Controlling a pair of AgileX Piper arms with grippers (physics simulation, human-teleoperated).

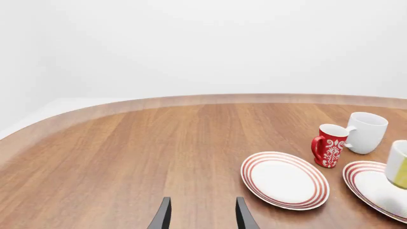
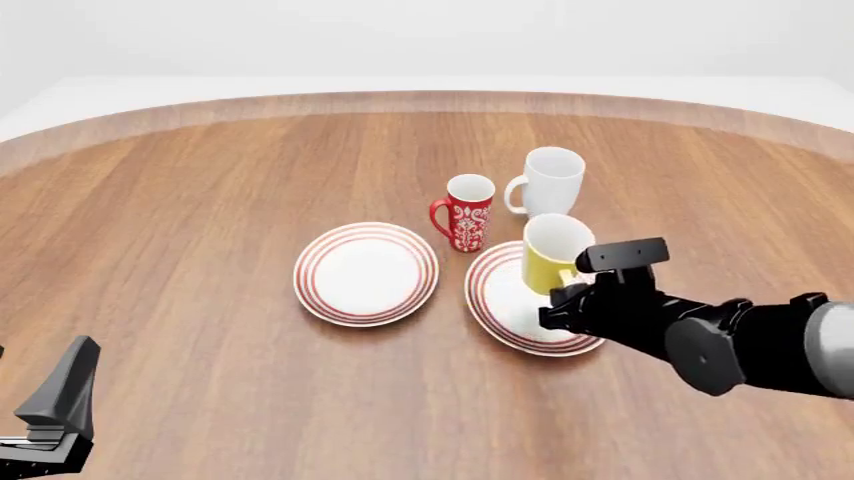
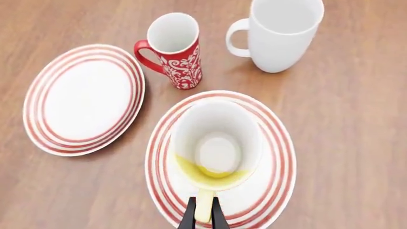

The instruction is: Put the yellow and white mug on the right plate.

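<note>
The yellow and white mug (image 3: 216,143) is upright over the middle of the right plate (image 3: 273,191); I cannot tell whether it touches the plate. My right gripper (image 3: 203,215) is shut on the mug's yellow handle from the near side. In the front view the mug (image 2: 551,262) stands over the right plate (image 2: 497,300) with the right gripper (image 2: 566,302) at its near right side. The left wrist view shows the mug (image 1: 399,164) and the right plate (image 1: 369,183) at its edge. My left gripper (image 1: 203,217) is open and empty, far off at the near left (image 2: 60,400).
The look-alike left plate (image 2: 366,272) lies beside the right plate. A red mug with white pattern (image 2: 467,212) and an all-white rounded mug (image 2: 550,182) stand just beyond the right plate. The table's curved far edge (image 2: 427,100) runs across the back.
</note>
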